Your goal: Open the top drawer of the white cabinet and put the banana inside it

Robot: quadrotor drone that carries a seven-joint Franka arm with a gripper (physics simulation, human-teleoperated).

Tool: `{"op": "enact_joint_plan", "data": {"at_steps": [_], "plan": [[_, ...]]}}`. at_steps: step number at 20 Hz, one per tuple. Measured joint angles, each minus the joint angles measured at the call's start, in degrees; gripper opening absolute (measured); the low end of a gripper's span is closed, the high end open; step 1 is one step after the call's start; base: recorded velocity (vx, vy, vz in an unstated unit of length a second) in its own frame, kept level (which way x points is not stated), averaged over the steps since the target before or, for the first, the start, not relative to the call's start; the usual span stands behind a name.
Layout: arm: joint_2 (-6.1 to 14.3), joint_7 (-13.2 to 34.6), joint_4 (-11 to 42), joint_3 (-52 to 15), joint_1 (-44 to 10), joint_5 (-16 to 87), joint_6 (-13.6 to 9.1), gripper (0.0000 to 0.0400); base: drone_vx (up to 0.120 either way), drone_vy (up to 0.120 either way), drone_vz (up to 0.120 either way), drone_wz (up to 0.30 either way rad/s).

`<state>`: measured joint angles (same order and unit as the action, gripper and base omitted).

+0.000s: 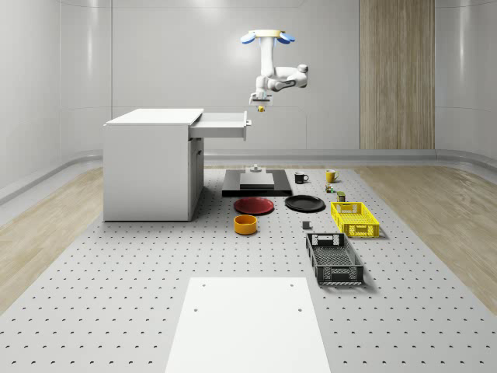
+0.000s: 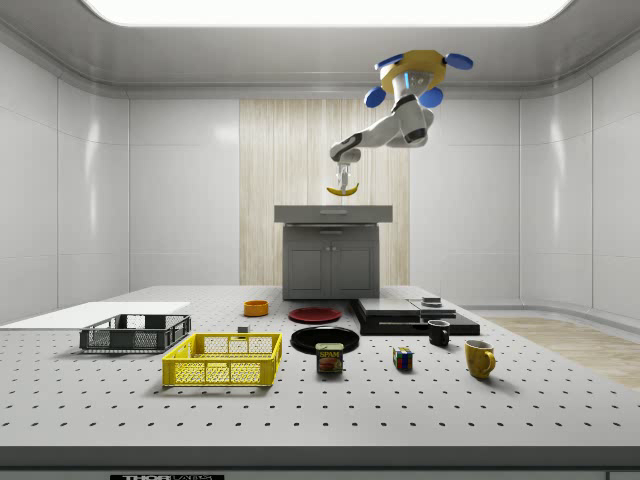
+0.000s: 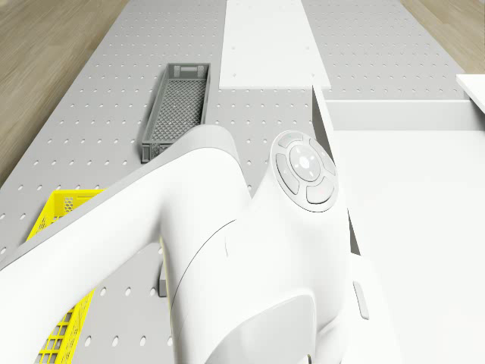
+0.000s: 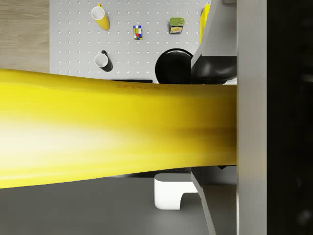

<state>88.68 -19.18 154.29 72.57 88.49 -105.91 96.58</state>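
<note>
Yellow banana (image 2: 342, 190) in hand (image 2: 344, 186)

White arm (image 1: 279, 78), yellow drone (image 2: 418, 66), blue rotors (image 2: 460, 61)

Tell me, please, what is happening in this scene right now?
A drone carrying an arm hovers in the air beside the white cabinet, off the front of its top drawer, which already stands pulled open. The gripper hangs above drawer height with the banana clamped in it. The banana has not gone into the drawer yet; by the whole-scene view it hangs just past the drawer's front edge.
</note>
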Motion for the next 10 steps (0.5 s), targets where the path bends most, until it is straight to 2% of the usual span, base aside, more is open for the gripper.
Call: {"op": "enact_joint_plan", "data": {"at_steps": [1, 10], "plan": [[0.0, 0.0, 0.0, 0.0, 0.0, 0.0, 0.0, 0.02, 0.0, -0.12, 0.08, 0.0], [0.1, 0.0, 0.0, 0.0, 0.0, 0.0, 0.1, 0.02, 0.0, -0.12, 0.0, 0.0]]}}
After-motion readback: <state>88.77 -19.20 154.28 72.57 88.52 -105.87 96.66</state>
